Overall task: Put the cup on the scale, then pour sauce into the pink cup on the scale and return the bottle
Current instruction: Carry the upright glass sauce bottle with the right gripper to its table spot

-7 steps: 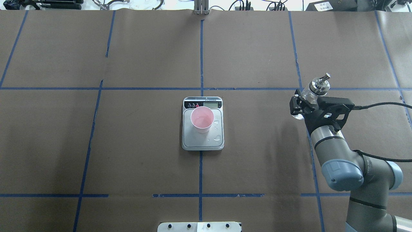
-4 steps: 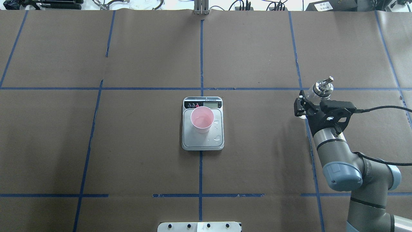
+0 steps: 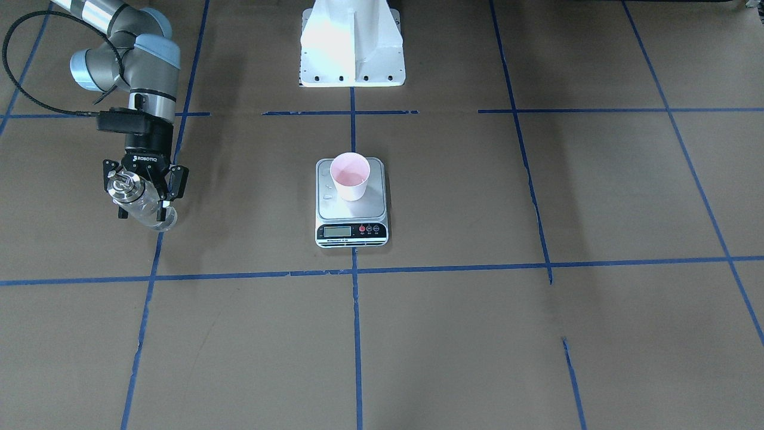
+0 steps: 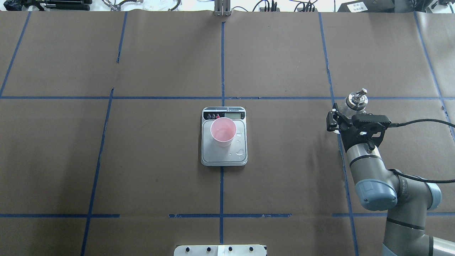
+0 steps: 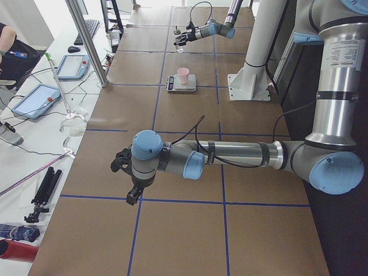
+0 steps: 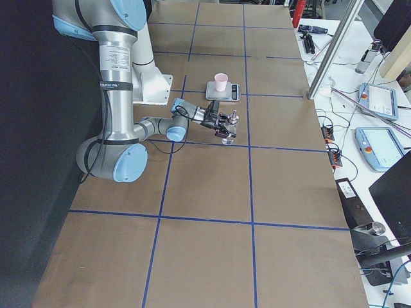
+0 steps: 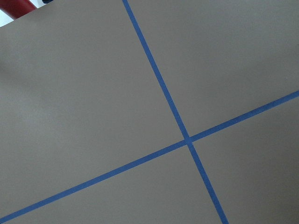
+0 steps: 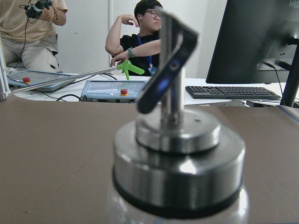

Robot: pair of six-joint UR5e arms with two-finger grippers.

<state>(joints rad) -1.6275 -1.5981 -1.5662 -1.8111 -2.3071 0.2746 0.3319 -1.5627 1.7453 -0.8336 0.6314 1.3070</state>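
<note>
I read this as step 3 of 3, returning the bottle. The cup [image 4: 223,131] sits on the scale [image 4: 224,159] with clear liquid in it, so the pour looks done. My right gripper [image 3: 143,190] has its jaws clamped on the glass body of the bottle [image 4: 356,98], at the table's right side, well apart from the scale. The bottle's cap is up and it leans slightly. I cannot tell whether its base touches the table. The next move calls for levelling it, seating the base flat, then spreading the jaws and backing off without nudging it. The left gripper [image 5: 127,177] hangs far off over the table, and its jaws stand wide open.
</note>
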